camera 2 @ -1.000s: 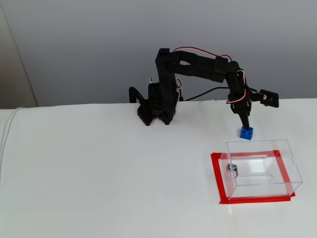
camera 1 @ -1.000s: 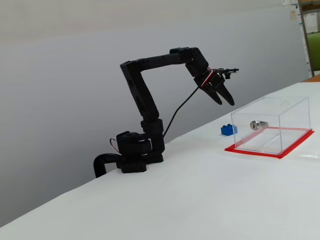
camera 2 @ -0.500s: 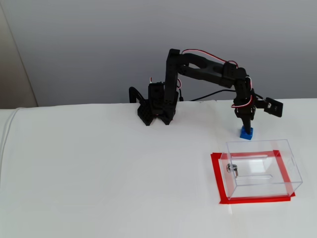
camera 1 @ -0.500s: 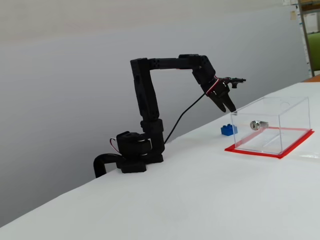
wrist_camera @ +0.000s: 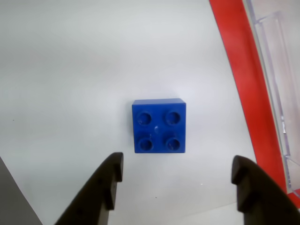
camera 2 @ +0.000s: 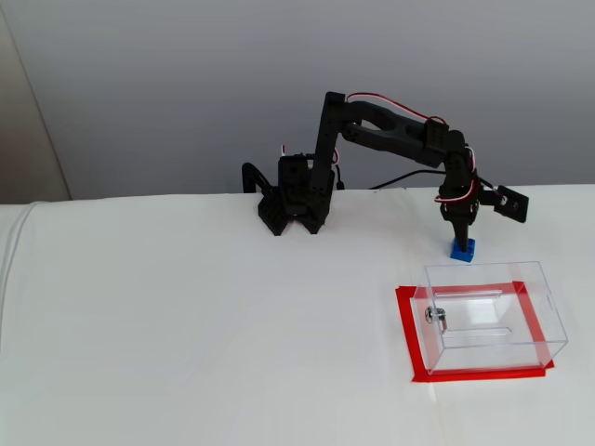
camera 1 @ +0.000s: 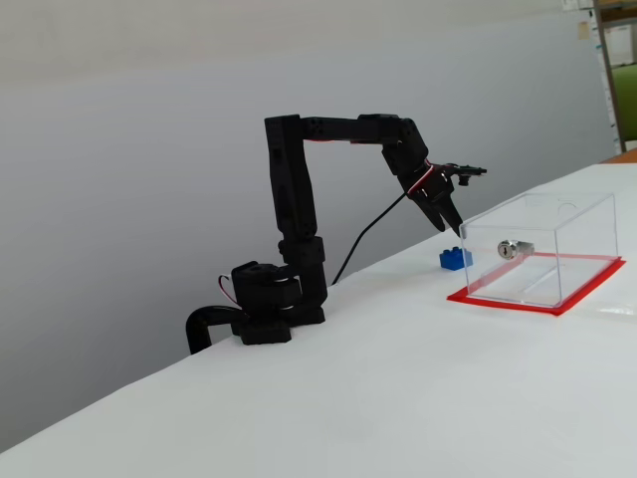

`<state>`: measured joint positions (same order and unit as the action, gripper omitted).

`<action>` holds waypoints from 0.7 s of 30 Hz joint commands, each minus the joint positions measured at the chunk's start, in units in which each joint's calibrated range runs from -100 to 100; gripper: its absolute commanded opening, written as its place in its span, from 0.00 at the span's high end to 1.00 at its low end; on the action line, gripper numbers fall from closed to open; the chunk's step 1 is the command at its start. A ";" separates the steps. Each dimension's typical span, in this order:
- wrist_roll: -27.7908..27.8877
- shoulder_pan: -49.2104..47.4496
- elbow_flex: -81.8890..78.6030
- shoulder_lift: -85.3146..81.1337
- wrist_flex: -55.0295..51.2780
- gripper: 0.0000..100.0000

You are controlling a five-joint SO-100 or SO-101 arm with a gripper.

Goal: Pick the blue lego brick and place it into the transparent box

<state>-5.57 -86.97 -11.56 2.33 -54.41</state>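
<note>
In a fixed view, the blue lego brick (camera 2: 462,249) lies just behind the transparent box (camera 2: 491,316).

No text, label, brand, number or sign can be read in any of the views. The studs on top of the blue lego brick (wrist_camera: 159,125) look plain in the wrist view, with no letters that I can make out.
</note>
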 commanded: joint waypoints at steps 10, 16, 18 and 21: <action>-0.12 0.72 1.25 2.47 -0.07 0.74; -0.17 0.87 1.71 4.08 0.71 0.74; -0.17 0.87 1.98 4.84 0.71 0.74; -0.17 0.87 2.25 5.95 0.80 0.74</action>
<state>-5.57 -86.97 -11.47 8.41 -54.41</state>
